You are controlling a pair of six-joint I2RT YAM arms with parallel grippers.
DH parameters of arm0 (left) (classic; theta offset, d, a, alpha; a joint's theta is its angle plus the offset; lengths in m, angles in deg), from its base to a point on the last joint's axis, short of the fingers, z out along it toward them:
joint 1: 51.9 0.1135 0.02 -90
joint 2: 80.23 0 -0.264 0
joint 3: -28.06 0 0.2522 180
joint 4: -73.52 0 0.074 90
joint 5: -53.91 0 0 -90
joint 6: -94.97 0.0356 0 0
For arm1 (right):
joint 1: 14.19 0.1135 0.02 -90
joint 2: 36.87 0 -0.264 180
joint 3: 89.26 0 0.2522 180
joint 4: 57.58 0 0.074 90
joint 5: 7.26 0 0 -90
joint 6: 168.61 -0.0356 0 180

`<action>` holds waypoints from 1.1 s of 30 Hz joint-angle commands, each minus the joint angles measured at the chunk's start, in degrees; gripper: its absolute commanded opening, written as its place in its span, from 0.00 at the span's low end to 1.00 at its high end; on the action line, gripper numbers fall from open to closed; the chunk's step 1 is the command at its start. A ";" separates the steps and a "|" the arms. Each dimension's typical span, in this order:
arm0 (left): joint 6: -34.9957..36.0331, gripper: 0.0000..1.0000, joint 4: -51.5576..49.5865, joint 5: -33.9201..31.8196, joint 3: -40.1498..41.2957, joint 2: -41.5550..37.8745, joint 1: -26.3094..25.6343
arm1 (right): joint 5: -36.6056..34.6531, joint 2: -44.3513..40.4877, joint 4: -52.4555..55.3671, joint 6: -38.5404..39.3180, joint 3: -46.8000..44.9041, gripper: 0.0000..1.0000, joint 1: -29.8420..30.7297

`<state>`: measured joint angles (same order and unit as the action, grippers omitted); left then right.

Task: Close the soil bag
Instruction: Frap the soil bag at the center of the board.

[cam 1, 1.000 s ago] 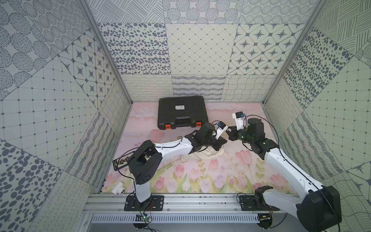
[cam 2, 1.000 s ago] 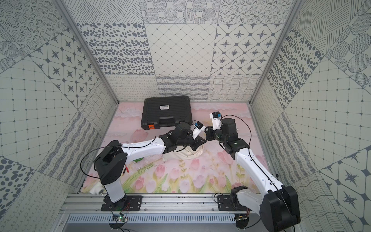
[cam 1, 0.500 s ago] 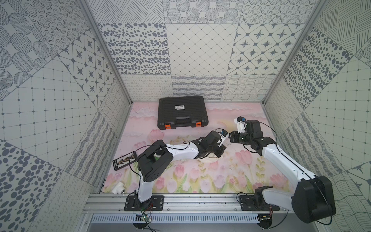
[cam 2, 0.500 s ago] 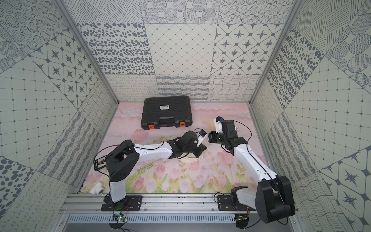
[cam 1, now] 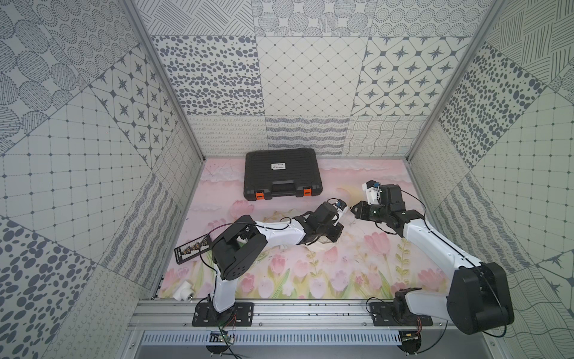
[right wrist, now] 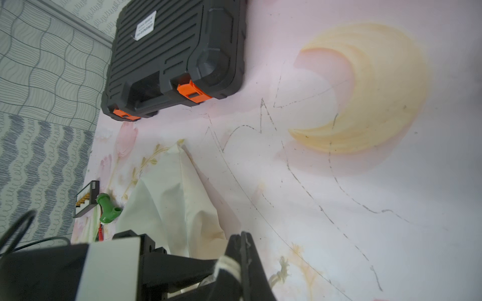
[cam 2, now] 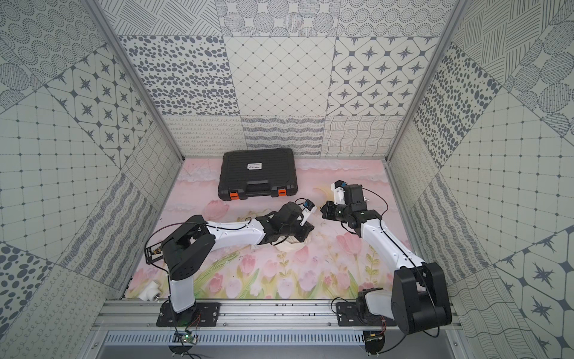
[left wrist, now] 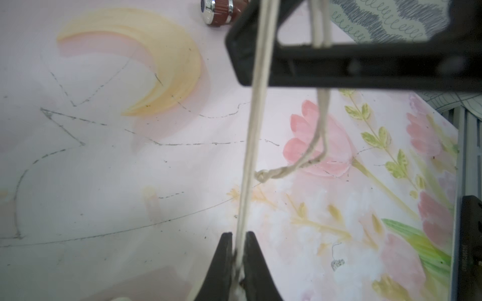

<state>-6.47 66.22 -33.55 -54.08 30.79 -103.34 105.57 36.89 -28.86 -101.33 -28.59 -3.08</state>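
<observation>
Found the soft, wrinkled cream-white cloth soil bag (right wrist: 177, 203) slumped on the pink floral table (cam 1: 341, 279), largely hidden under the left arm (cam 1: 279, 233) in both top views; could not make out its mouth or contents. Saw left fingers (left wrist: 221, 268) pinched together on its thin pale cord (left wrist: 254, 130), right fingers (right wrist: 257, 281) clamped on the same cord. Noted a closed black ribbed plastic case (cam 1: 281, 174) well apart.

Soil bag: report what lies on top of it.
In both top views the left arm covers most of the soil bag; only a cream edge shows. Its mouth is hidden underneath.
</observation>
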 commanded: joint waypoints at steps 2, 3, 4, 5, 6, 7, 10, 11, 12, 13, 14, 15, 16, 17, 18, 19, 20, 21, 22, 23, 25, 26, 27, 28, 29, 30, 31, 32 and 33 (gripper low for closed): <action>-0.53 0.07 -48.70 4.25 3.49 0.25 1.15 | -3.55 -5.31 -31.99 -3.98 -0.37 0.00 -4.00; -0.47 0.07 -48.70 4.41 3.42 0.31 1.09 | -2.48 -5.63 -32.01 -4.48 -1.92 0.00 -3.93; -0.43 0.07 -48.77 4.53 3.42 0.33 1.12 | -1.53 -5.88 -32.17 -5.07 -3.45 0.00 -3.76; -0.49 0.07 -48.67 4.68 3.38 0.33 1.08 | -0.67 -6.00 -32.06 -5.68 -4.88 0.00 -3.48; -0.52 0.07 -48.39 5.03 3.39 0.21 1.09 | -0.06 -6.10 -31.88 -5.97 -6.27 0.02 -3.11; -0.51 0.08 -47.86 5.43 3.46 -0.13 1.10 | 0.23 -6.24 -31.62 -6.06 -7.42 0.04 -2.79; -0.71 0.14 -45.16 5.94 3.17 -1.97 0.67 | 0.67 -6.94 -30.91 -5.98 -10.53 0.22 -2.50; -0.68 0.17 -44.15 6.64 2.78 -2.70 0.58 | 0.41 -7.70 -30.70 -5.81 -11.21 0.26 -2.50; -0.61 0.21 -43.25 7.42 2.19 -3.57 0.37 | 0.08 -8.39 -30.30 -5.55 -11.53 0.31 -2.50; -0.68 0.27 -42.52 7.48 1.47 -4.32 0.17 | -0.01 -9.14 -29.50 -5.04 -11.54 0.37 -2.48; -0.69 0.31 -41.89 7.54 0.78 -5.23 0.00 | -0.10 -9.87 -28.52 -4.38 -11.21 0.43 -2.50; -0.54 0.34 -41.25 7.49 -0.02 -6.07 -0.10 | -0.35 -10.57 -26.54 -3.56 -10.71 0.49 -2.50; -0.45 0.36 -40.66 7.27 -0.68 -7.31 -0.22 | -0.91 -11.17 -24.79 -2.79 -10.22 0.52 -2.54; -0.59 0.41 -39.80 6.41 -1.06 -8.38 -0.18 | -1.63 -12.01 -23.23 -2.06 -9.80 0.57 -2.55; -0.51 0.47 -38.60 5.81 -1.27 -9.85 -0.20 | -2.29 -12.88 -21.80 -0.93 -9.42 0.61 -2.58; -0.38 0.53 -37.52 5.22 -1.42 -11.25 -0.16 | -3.41 -13.79 -20.53 -0.06 -9.19 0.65 -2.59; -0.41 0.58 -36.74 4.42 -1.41 -12.70 0.03 | -4.67 -14.44 -18.95 0.70 -8.87 0.69 -2.73; -0.48 0.62 -35.63 3.91 -1.41 -13.78 0.28 | -6.04 -15.19 -17.76 1.83 -8.53 0.72 -2.80; -0.64 0.66 -34.75 3.69 -1.38 -15.25 0.70 | -7.70 -15.72 -16.57 2.83 -8.25 0.75 -2.91; -0.91 0.69 -33.73 3.63 -1.19 -16.59 1.35 | -9.56 -16.12 -15.48 3.58 -8.00 0.78 -3.01; -2.13 0.75 -30.23 3.26 -0.11 -19.15 3.34 | -14.57 -16.26 -14.39 5.45 -7.81 0.84 -3.24; -2.83 0.77 -28.57 2.66 0.68 -20.46 4.68 | -17.30 -15.96 -14.20 6.29 -7.95 0.85 -3.33; -3.54 0.79 -26.67 1.75 1.95 -21.95 6.11 | -19.62 -15.64 -14.17 7.13 -8.12 0.86 -3.49; -4.36 0.81 -24.84 0.86 3.30 -22.98 7.84 | -22.69 -15.24 -14.36 7.79 -8.34 0.89 -3.62; -5.44 0.83 -22.47 -0.14 4.86 -24.67 9.90 | -25.10 -14.85 -14.67 8.47 -8.66 0.91 -3.75; -6.38 0.86 -20.63 -2.32 6.61 -26.05 11.89 | -27.64 -14.43 -15.35 9.02 -9.01 0.94 -3.88; -7.33 0.88 -18.81 -5.35 8.60 -27.74 13.89 | -30.10 -14.05 -16.25 9.55 -9.57 0.97 -3.98; -8.19 0.91 -16.78 -8.21 10.50 -29.11 16.00 | -32.34 -13.61 -17.75 10.25 -10.28 0.97 -4.11; -8.83 0.93 -14.85 -11.64 12.74 -30.86 18.08 | -34.40 -13.26 -19.65 11.08 -11.30 0.97 -4.10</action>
<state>-10.14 40.89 -33.09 -47.48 5.55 -92.30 81.48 22.84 -44.25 -93.81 -38.16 -6.86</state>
